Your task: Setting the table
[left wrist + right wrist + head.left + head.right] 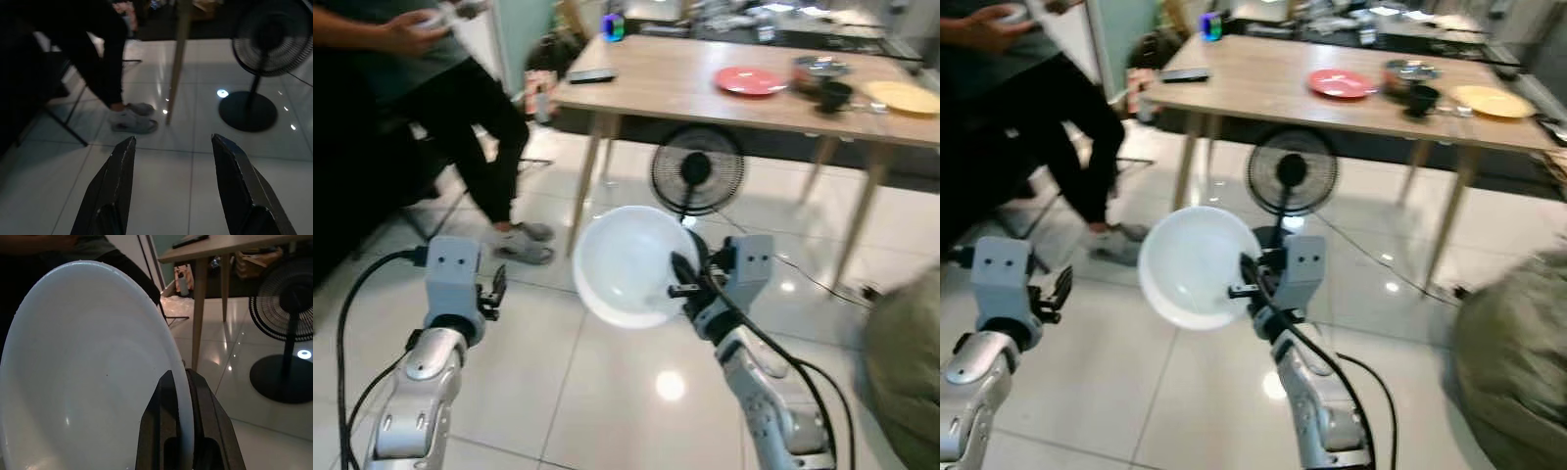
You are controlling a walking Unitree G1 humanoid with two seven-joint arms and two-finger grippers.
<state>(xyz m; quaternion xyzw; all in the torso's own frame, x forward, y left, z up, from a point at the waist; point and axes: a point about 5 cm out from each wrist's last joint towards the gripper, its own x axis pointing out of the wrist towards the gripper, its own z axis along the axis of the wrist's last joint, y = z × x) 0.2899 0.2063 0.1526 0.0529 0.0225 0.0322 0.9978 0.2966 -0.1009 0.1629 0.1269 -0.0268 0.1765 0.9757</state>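
My right gripper (683,282) is shut on the rim of a white bowl (628,264), held up in front of me over the tiled floor. In the right wrist view the two fingers (166,406) pinch the bowl's edge (88,372). My left gripper (171,147) is open and holds nothing, raised at my left over the floor (496,289). Ahead stands a wooden table (685,88) with a red plate (750,80), a yellow plate (904,96), a dark cup (833,96) and a metal pot (816,70) on it.
A black floor fan (697,170) stands in front of the table. A person (440,88) in dark trousers sits at the left, feet on the floor. A grey-green object (906,362) sits at my right. A cable runs along the tiles near the table leg (589,171).
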